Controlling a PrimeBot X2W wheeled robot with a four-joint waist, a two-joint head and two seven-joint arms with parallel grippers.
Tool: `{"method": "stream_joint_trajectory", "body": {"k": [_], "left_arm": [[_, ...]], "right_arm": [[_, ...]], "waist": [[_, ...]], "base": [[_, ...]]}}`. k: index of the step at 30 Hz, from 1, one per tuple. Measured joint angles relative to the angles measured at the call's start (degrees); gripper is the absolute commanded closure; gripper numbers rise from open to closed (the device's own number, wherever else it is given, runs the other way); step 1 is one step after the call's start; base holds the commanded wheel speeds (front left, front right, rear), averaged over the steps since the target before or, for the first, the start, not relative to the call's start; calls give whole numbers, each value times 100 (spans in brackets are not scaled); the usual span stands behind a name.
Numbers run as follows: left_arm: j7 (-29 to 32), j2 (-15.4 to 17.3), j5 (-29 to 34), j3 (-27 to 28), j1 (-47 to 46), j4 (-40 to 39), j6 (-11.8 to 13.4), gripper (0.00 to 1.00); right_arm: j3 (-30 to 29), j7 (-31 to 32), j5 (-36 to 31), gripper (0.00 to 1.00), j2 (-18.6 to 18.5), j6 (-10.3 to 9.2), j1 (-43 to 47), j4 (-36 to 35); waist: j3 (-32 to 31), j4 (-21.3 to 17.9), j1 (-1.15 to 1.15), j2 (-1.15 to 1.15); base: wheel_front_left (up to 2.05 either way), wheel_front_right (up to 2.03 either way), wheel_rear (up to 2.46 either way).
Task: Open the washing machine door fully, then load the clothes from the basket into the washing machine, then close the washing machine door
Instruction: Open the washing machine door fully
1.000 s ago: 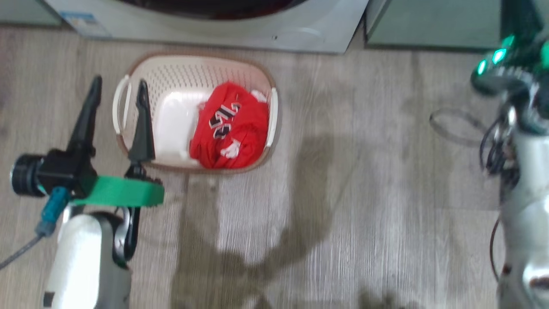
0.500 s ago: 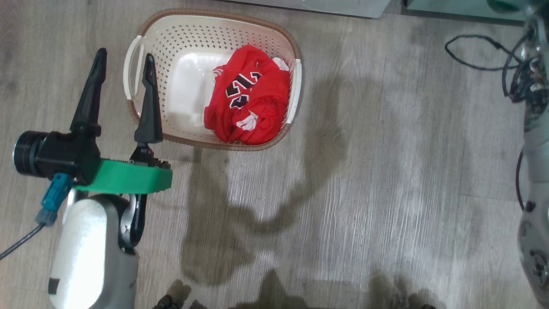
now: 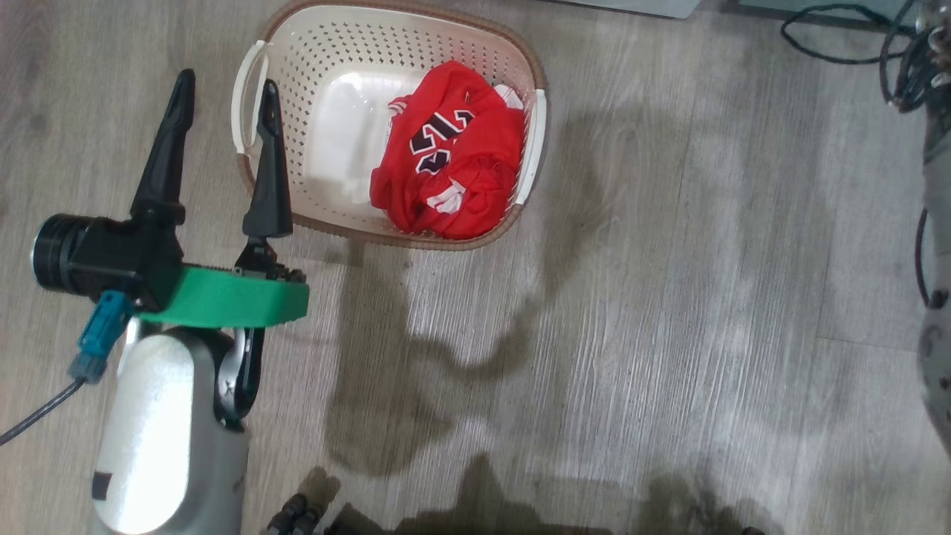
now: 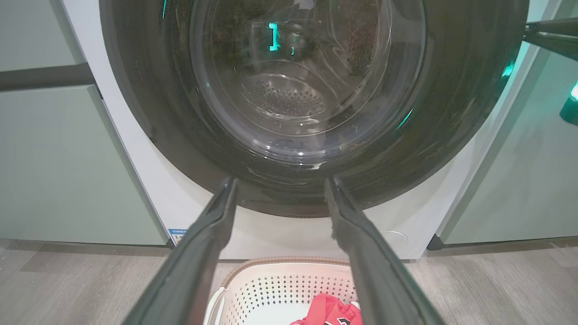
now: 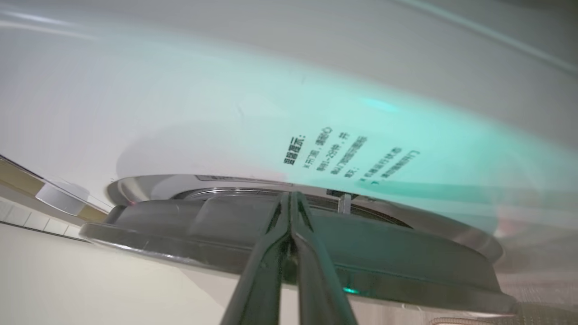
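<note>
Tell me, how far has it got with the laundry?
Nothing looks finished. The washing machine door appears shut or barely ajar; the closed right fingers sit at its edge, seemingly working on opening it. The red clothes lie in the basket, with the open, empty left fingers nearby. Loading and closing remain.

Top of washing machine door (image 4: pixel 451 117) and near half of basket (image 4: pixel 280 289), beyond left wrist view's edges
</note>
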Motion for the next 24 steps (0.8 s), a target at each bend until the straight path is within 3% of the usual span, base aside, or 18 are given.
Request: {"method": "stream_joint_trajectory", "body": {"k": [10, 24], "left_arm": [[0, -43, -1, -70, -101, 19, 1, 0], [0, -62, -10, -98, -101, 107, 8, 0]], "right_arm": [[154, 242, -168, 100, 1, 0, -599, 638], [163, 842, -156, 100, -30, -2, -622, 795]], "waist": [[121, 131, 0, 0], [-26, 137, -1, 0]], "base": [[0, 0, 0], [0, 0, 0]]}}
